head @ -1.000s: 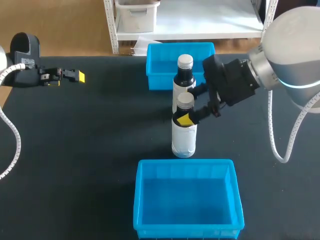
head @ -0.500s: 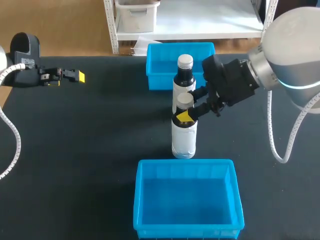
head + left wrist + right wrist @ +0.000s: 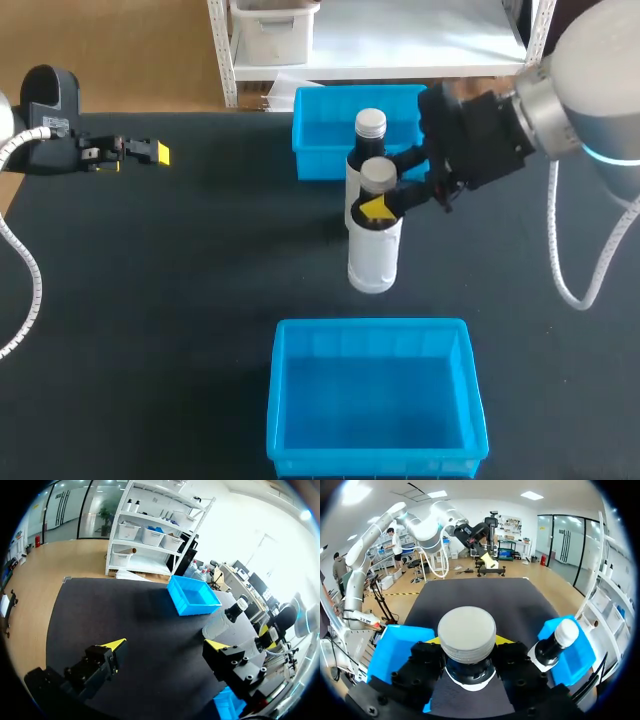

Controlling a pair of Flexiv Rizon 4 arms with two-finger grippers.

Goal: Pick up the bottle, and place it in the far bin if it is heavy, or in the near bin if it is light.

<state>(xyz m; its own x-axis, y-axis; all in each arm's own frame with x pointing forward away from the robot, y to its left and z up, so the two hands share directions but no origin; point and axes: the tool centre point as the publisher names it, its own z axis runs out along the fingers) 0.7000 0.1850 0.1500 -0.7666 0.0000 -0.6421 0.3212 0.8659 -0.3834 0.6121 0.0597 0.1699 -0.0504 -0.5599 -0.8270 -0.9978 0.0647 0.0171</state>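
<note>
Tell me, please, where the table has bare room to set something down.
Bare table lies wide between the left gripper and the near bin, and again right of that bin. The middle is crowded: between it and the far bin, the right gripper holds the bottle, close before a second bottle.

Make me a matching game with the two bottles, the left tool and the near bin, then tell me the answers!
Things:
1. front bottle
2. back bottle
3. left tool
4. near bin

Where or how:
A. open, holding nothing
B. standing by the far bin
C. nearest the table's front edge
D. gripped at the neck by the right tool

Pairs: 1-D, 2-B, 3-A, 4-C.
</note>
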